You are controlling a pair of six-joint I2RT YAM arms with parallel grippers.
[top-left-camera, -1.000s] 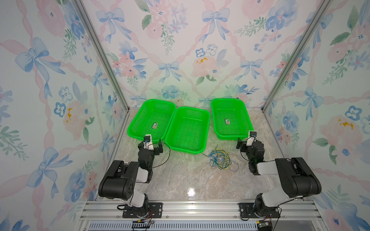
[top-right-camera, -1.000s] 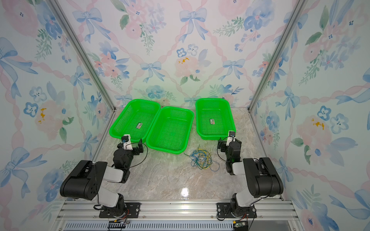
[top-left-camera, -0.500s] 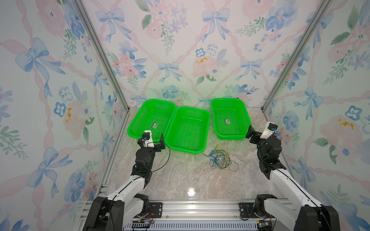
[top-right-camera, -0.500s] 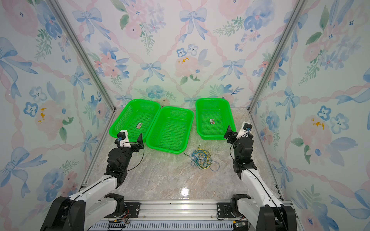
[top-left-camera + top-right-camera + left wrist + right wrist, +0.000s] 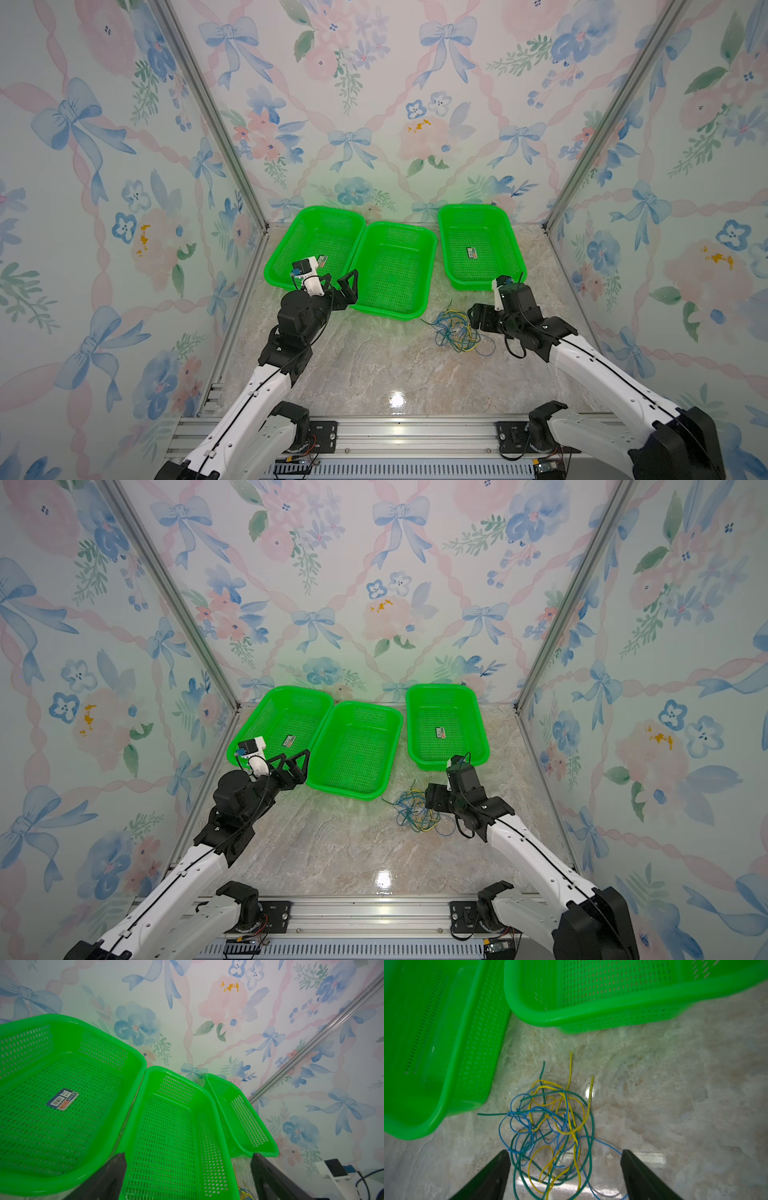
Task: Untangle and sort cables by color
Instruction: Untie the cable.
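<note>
Landmark: the middle bright-green perforated plastic basket (image 5: 390, 270) (image 5: 357, 750), standing askew on the pale marble-patterned tabletop (image 5: 374, 365); a like green basket on its left (image 5: 320, 237) touches it rim to rim and carries a small printed label (image 5: 62, 1099) on its floor; a third green basket on its right (image 5: 490, 232) stands a little apart, also labelled; no wires show in any of the three. The cables (image 5: 455, 332) (image 5: 417, 814), thin curly wires in yellow, blue and dark green, lie in one tangled heap on the tabletop just off the middle basket's near right corner; the right wrist view (image 5: 550, 1126) shows the colours looped through one another, with loose yellow and green ends pointing toward the baskets. The right gripper (image 5: 476, 320) (image 5: 565, 1150) hangs over the heap on the side away from the middle basket, fingers spread wide with the tangle's nearer loops between them, nothing gripped; whether a finger touches a wire, cannot tell. The left gripper (image 5: 340, 280) (image 5: 293, 757) hovers at the middle basket's near left corner, over the seam with the left basket, fingers wide apart and empty.
</note>
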